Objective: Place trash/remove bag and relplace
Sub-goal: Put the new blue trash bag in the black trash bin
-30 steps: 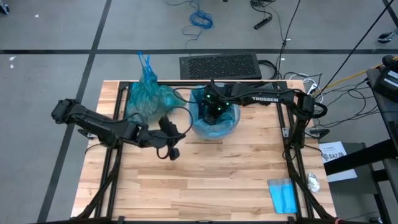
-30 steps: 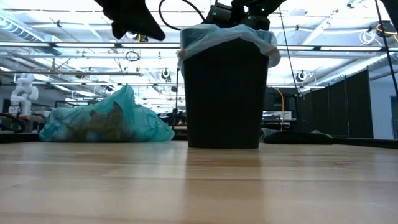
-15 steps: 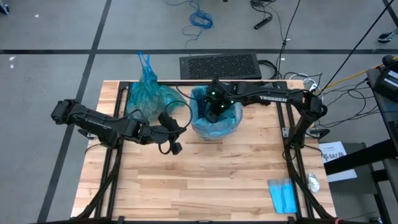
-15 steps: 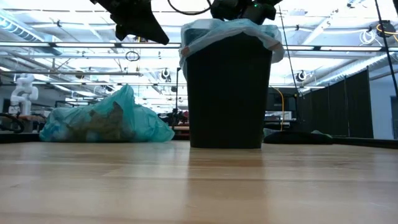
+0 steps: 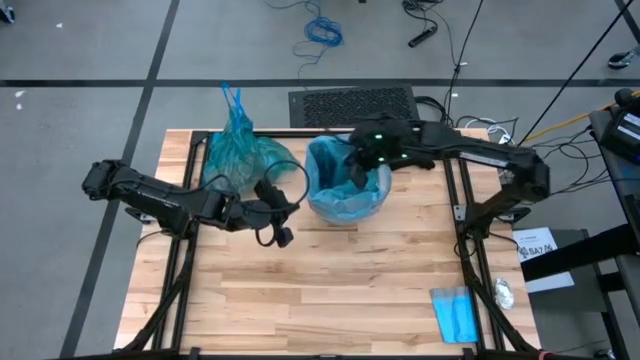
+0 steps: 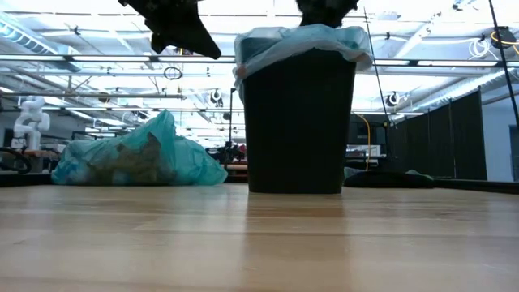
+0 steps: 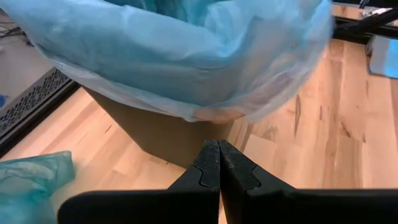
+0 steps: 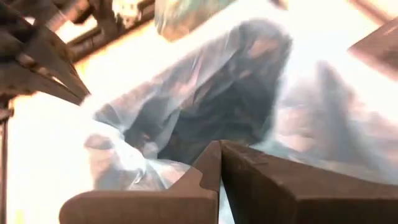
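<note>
Right claw (image 5: pixel 368 162), closed and empty, has risen almost straight up over the bin (image 6: pixel 298 122)

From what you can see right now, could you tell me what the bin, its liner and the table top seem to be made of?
The bin looks like matte black plastic, plain and opaque, though hard to confirm. Its liner is thin, translucent blue plastic film, crinkled and folded over the rim. The table looks like pale wood in jointed planks, with visible grain and a smooth, slightly glossy finish.
</note>
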You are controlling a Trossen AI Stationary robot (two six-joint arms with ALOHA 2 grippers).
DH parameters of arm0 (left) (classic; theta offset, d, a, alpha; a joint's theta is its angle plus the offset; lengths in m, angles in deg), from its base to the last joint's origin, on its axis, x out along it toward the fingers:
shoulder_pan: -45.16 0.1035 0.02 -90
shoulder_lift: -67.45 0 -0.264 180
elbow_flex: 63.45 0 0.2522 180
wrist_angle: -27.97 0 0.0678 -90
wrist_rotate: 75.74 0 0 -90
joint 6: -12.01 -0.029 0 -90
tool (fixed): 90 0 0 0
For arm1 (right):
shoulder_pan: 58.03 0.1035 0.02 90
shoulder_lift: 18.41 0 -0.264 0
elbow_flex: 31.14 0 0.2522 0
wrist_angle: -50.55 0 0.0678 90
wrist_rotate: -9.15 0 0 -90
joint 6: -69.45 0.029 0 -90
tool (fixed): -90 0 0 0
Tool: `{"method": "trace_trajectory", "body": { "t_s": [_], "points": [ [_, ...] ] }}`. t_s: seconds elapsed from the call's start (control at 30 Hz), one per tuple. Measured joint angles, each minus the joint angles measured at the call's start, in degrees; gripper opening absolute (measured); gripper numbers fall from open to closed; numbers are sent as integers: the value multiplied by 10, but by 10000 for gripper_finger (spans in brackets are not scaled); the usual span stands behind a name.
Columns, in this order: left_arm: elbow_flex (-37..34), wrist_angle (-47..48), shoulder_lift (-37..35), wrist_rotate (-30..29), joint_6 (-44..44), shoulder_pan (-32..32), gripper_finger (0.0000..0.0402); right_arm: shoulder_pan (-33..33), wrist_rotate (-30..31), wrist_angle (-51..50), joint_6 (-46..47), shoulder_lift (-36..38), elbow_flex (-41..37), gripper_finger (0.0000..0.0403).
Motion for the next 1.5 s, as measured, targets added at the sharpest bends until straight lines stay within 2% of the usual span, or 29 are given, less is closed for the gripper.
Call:
{"method": "trace_trajectory", "body": {
  "t_s": [0.2,0.4,0.57,0.73,0.9,1.03,1.2,1.4,1.5],
  "points": [
    [0,-3,0,1,-15,22,1,21,88,-37,6,82,0,0],
    [0,-8,0,13,-44,57,1,6,136,-128,14,102,0,0],
    [0,-19,0,46,-61,91,1,-5,139,-133,24,112,-44,0],
    [0,-17,0,61,-65,108,1,-4,142,-100,56,172,-108,0],
    [0,-18,0,86,-77,122,1,10,137,-66,112,235,-194,0],
    [0,-21,0,96,-80,138,1,30,116,4,158,268,-276,0],
    [0,-54,8,155,-102,163,1,43,93,109,188,277,-344,0],
    [0,-101,47,233,-105,190,1,42,89,124,205,270,-385,0],
    [0,-120,69,250,-105,193,1,42,91,122,209,270,-396,0]
  ]
}}
